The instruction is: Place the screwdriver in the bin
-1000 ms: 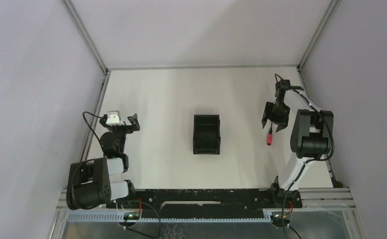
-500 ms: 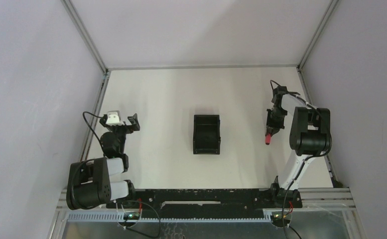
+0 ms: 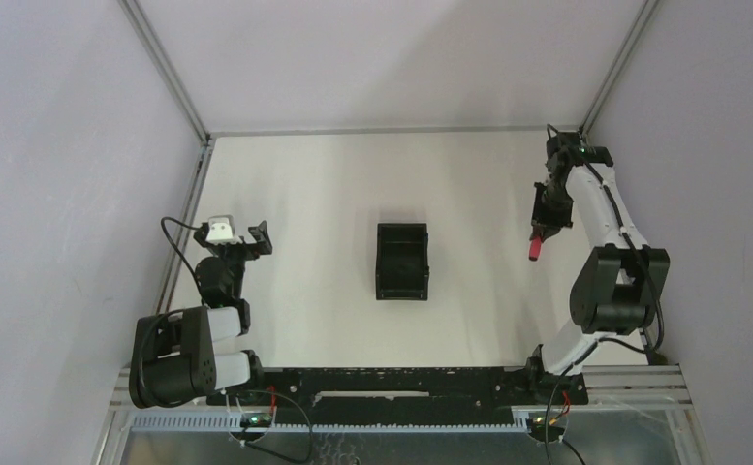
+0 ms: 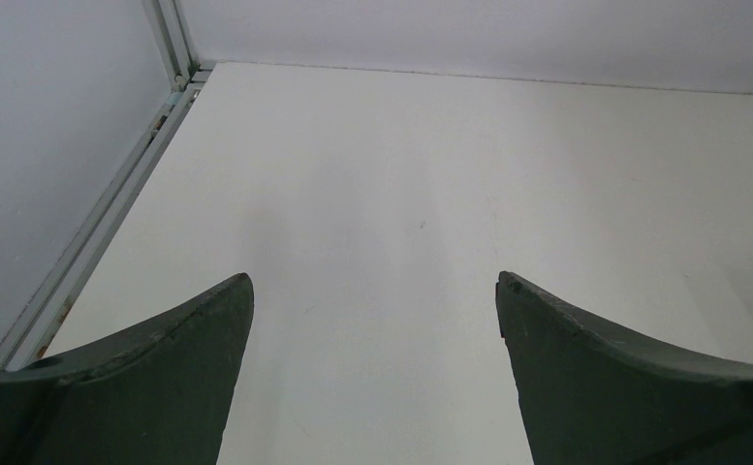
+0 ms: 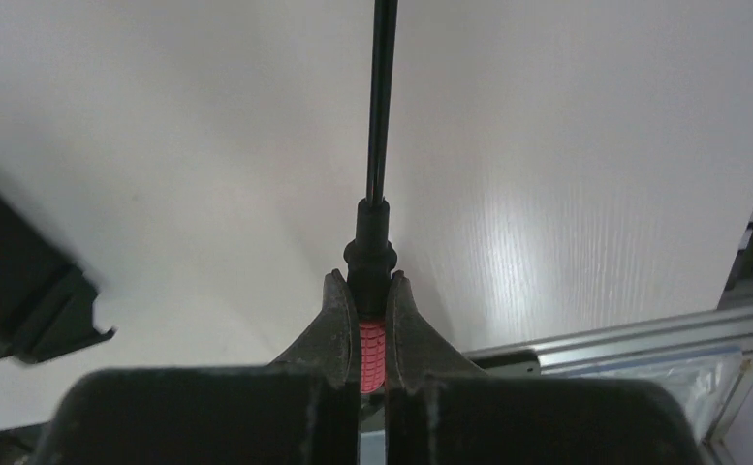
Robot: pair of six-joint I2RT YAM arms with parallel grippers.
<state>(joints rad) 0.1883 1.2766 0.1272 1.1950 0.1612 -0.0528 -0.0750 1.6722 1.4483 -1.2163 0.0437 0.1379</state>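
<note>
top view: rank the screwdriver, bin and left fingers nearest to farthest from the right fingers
1. screwdriver, clamped in the right fingers, right side.
2. bin, centre.
3. left fingers, far left.

- Left arm sits folded low beside its base; the left gripper (image 4: 372, 291) is held with its fingers spread wide apart.
- Right arm stretches far forward along the right side; the right gripper (image 5: 364, 291) has its fingers pinched on the screwdriver (image 5: 370, 242) at the handle.
</note>
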